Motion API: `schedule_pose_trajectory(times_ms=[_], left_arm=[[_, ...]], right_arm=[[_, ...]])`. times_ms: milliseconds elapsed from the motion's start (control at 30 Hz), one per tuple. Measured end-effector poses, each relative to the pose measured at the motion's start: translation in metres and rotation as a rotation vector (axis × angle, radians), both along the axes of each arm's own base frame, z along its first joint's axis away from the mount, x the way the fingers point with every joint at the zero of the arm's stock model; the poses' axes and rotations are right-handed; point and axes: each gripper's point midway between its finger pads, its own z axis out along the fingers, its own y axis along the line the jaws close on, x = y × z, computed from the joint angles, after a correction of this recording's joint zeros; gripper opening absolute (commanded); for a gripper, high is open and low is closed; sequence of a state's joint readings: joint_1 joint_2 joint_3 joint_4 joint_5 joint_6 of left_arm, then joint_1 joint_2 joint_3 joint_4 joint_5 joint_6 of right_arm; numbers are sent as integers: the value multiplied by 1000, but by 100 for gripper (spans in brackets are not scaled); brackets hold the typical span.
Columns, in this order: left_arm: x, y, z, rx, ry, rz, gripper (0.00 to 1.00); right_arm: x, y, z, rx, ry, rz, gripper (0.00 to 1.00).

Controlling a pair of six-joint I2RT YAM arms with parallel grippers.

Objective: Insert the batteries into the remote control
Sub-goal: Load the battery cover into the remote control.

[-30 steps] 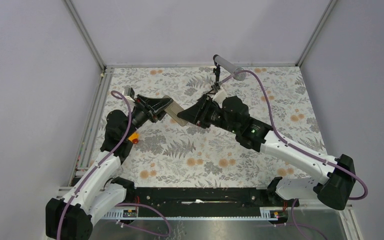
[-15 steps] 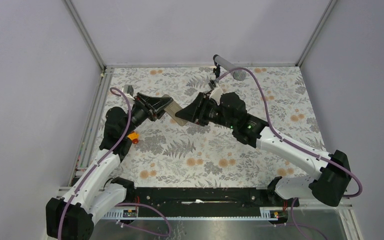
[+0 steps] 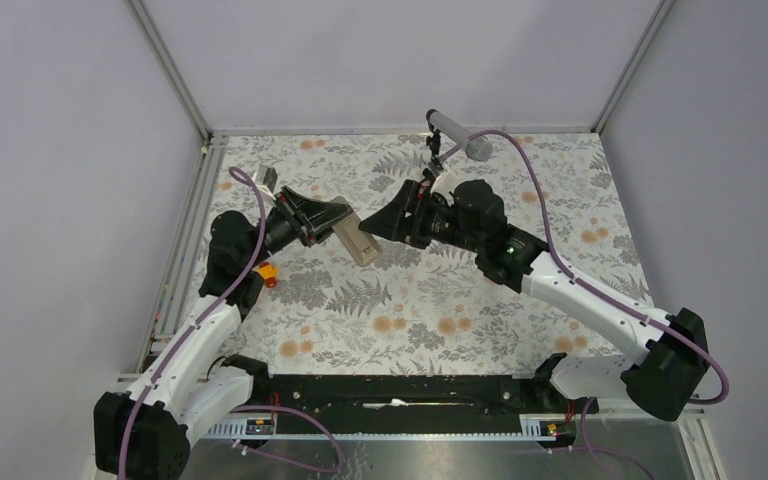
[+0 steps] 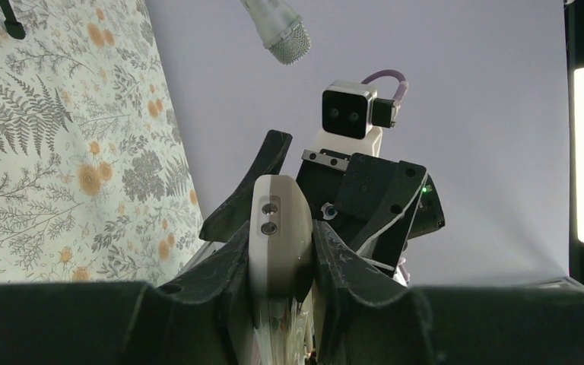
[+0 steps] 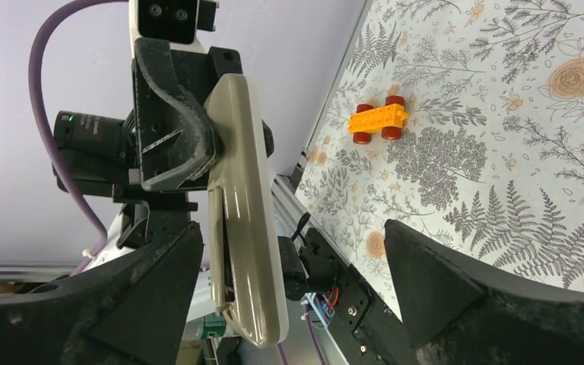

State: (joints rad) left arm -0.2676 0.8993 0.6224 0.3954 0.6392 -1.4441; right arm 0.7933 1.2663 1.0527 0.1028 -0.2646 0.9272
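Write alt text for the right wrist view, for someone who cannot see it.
The left gripper clamps a beige remote control in mid-air, just in front of the right gripper, which is wide open. Behind them, an orange toy car sits on a floral table.

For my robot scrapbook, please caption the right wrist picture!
The left gripper clamps the remote control before the open right gripper; an orange toy car sits on the flowery table.

Lab test booth — plain grey walls [image 3: 390,60], aluminium frame [image 3: 169,68]
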Motion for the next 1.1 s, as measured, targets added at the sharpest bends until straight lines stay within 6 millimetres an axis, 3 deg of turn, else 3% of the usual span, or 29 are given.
schedule_pose_trajectory(times_ms=[167, 567, 1000, 1100], left_arm=[[-1, -3, -1, 4, -12, -28, 0], [-8, -5, 1, -7, -71, -62, 0], [-15, -2, 6, -1, -205, -50, 0], [-15, -3, 5, 2, -217, -50, 0]], right_arm=[[-10, 0, 6, 18, -13, 51, 95], [-31, 3, -4, 39, -35, 174, 62], [-36, 12, -8, 68, 22, 226, 61], [-37, 15, -10, 71, 33, 244, 55]])
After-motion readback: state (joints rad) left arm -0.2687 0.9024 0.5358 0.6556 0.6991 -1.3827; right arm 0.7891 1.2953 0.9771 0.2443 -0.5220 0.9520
